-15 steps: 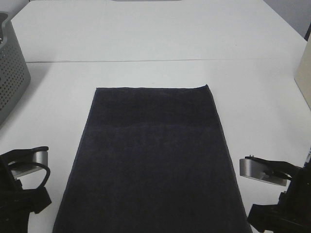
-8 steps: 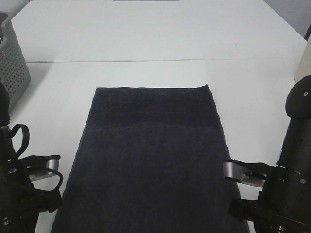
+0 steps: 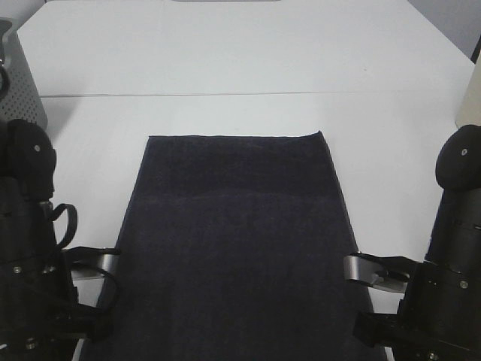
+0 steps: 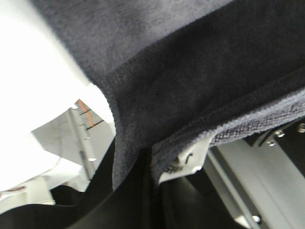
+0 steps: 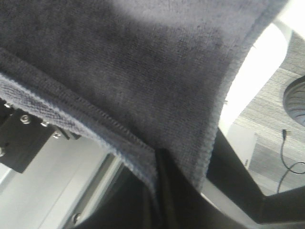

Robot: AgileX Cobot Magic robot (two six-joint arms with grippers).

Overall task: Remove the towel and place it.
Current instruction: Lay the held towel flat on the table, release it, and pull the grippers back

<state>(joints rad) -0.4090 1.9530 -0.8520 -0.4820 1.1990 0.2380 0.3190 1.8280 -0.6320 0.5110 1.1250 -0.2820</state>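
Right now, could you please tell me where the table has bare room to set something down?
The widest bare patch is the far table, past the towel, between the grey basket and the beige object. Narrower bare strips flank the towel. The front is crowded: the left arm and right arm stand at its near corners.

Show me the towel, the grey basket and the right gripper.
towel (image 3: 240, 248): high view, middle of the cloth.
grey basket (image 3: 28, 94): high view, perforated side wall.
right gripper (image 5: 159, 158): right wrist view, between fingertips pinching the towel's edge.
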